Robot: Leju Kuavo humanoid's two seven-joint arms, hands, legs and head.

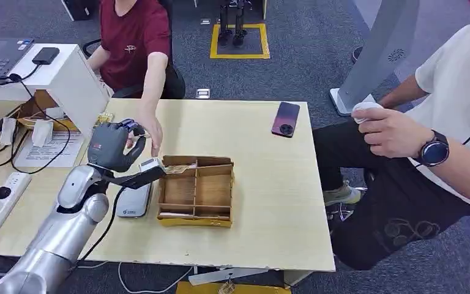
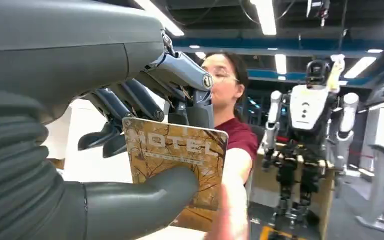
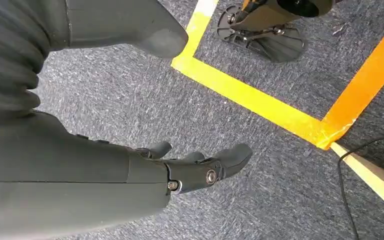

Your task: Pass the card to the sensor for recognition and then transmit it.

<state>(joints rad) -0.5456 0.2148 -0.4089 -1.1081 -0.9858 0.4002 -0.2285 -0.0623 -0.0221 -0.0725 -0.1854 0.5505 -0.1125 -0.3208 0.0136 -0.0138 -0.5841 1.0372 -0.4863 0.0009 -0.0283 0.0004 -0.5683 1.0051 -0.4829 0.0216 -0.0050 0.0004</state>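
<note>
- Head view: the left hand (image 1: 111, 146) was raised beyond the wooden box (image 1: 197, 190), near a person's hand (image 1: 152, 133); the sensor (image 1: 134, 200) lay beside the box.
- Left wrist view: thumb and fingers (image 2: 130, 102) pinched the card (image 2: 176, 161), which the person's hand neared; the handover looked unfinished.
- Right wrist view: the right hand (image 3: 130, 165) hung over carpet, fingers apart, holding nothing.

It was a robotics lab: a humanoid robot (image 2: 307, 125) stood on the floor, with taped floor squares (image 1: 239, 41) on carpet.
</note>
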